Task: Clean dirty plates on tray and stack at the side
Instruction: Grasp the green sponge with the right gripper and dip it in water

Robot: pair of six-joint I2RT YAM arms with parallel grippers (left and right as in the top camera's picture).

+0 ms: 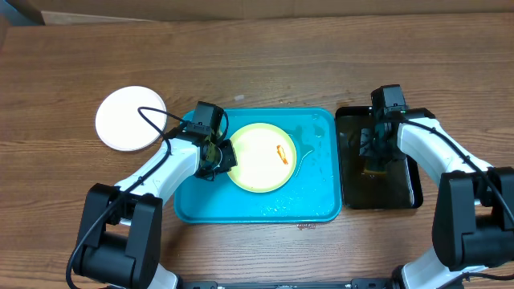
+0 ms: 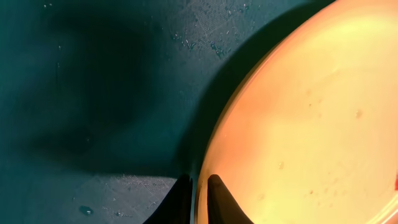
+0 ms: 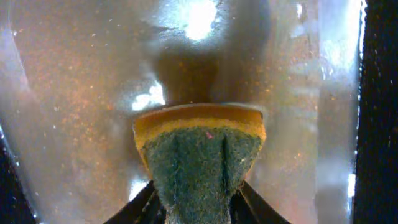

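White plate sits aside, while my left gripper pinches the smeared yellow plate and my right gripper clamps the sponge.

Two arms here, and they're twins. The left arm and the right arm both wear smooth white shells over the long links, with chunky black housings at each joint. Big black blocks sit at the shoulders. A thin black cable loops loose off the left arm near its wrist. Each wrist carries a boxy black module. The left gripper ends in dark, tapering fingers, and the right gripper shows the same black wedges.
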